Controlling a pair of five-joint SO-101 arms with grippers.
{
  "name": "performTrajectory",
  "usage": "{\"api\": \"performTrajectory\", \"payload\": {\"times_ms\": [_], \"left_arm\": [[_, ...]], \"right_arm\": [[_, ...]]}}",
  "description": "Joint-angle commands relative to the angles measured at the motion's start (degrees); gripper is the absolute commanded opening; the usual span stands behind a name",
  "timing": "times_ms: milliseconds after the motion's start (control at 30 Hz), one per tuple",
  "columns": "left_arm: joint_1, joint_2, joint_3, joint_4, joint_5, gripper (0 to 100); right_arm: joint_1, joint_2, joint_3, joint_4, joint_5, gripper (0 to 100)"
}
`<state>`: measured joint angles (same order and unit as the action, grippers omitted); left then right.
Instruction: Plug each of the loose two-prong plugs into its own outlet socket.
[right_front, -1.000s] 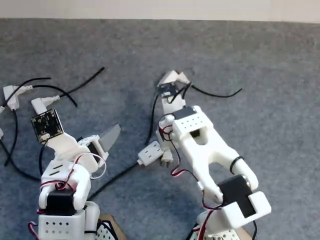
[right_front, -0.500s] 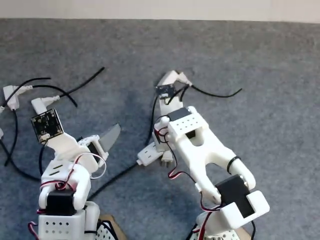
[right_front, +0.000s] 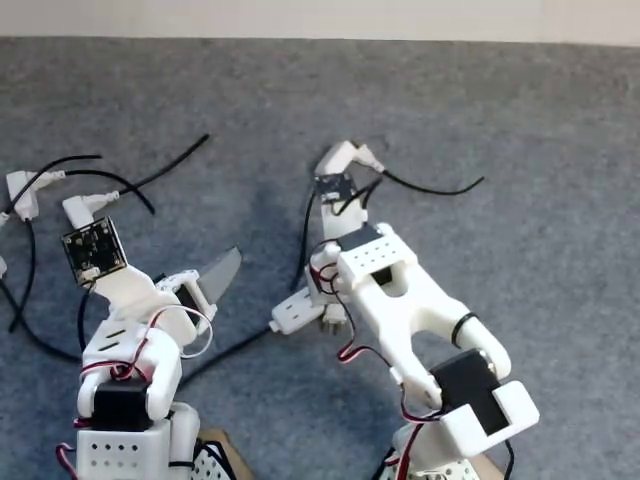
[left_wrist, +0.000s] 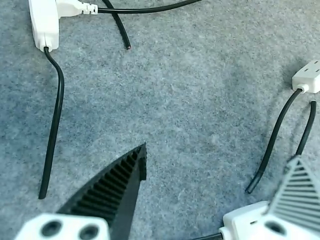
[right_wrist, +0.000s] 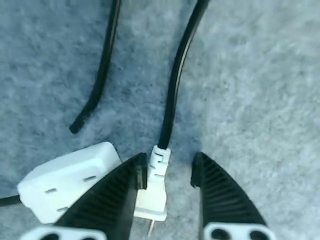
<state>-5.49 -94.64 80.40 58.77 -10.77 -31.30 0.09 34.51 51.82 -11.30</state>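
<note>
A white two-prong plug (right_wrist: 152, 192) is lying at the lower centre of the high view, just beside a white outlet socket (right_wrist: 67, 182) and between the parted, unclenched fingers of the right gripper (right_wrist: 170, 157), while the left gripper (left_wrist: 220, 152) is hanging spread wide over the grey carpet (right_front: 520, 120) at lower left.

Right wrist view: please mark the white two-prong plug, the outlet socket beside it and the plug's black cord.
two-prong plug (right_wrist: 156, 197), right wrist view, on its white body.
outlet socket (right_wrist: 70, 182), right wrist view, on its slotted face.
black cord (right_wrist: 177, 80), right wrist view, midway along it.
</note>
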Motion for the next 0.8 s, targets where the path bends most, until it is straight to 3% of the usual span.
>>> {"api": "performTrajectory", "payload": {"times_ms": [0, 400, 567, 767], "left_arm": [[0.84, -0.31, -0.4, -0.62, -0.18, 40], [0.84, -0.84, -0.75, 0.88, -0.18, 40], [0.84, -0.84, -0.75, 0.88, -0.18, 40], [0.84, -0.84, -0.66, 0.79, -0.18, 40]], "right_arm": [[-0.57, -0.31, -0.04, -0.75, -0.44, 13.7], [-0.66, 2.33, -0.13, -0.48, -0.35, 13.3], [-0.66, 7.16, -2.51, 1.89, -0.35, 0.0], [-0.57, 7.16, -5.41, 3.91, 0.0, 0.4]]}}
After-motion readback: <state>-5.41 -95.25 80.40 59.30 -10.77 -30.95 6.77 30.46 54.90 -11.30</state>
